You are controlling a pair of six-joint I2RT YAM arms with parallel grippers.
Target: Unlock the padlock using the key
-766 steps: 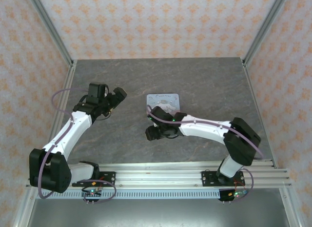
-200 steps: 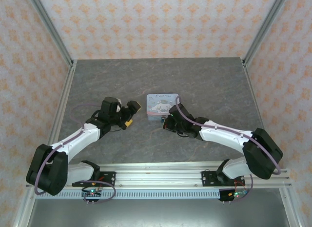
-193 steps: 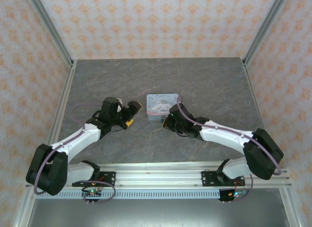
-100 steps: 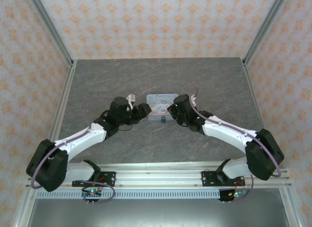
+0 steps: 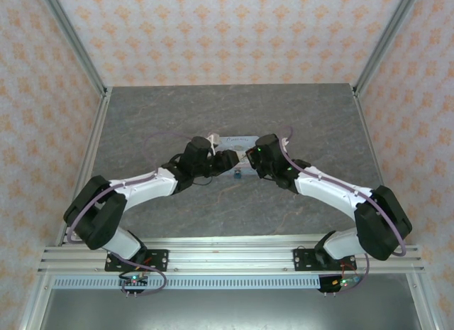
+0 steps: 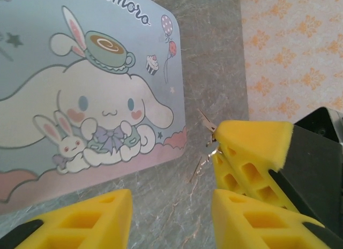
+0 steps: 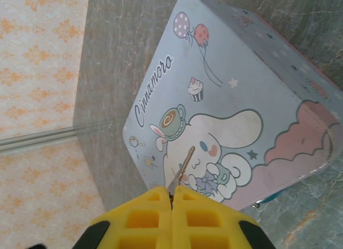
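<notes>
While the key (image 7: 181, 167) is pinched in the closed jaws of the right gripper (image 7: 172, 192) near the tin (image 7: 230, 72), left gripper (image 6: 171, 219) jaws held apart, padlock (image 5: 237, 175) seen hanging at the tin's front latch.

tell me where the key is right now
In the right wrist view the key is pinched in the shut right hand, its blade sticking out in front of the pale blue cartoon tin.

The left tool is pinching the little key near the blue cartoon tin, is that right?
Not quite. It is the right tool that pinches the key, shut on it near the blue cartoon tin, as the right wrist view shows. The left tool is open and holds nothing.
</notes>
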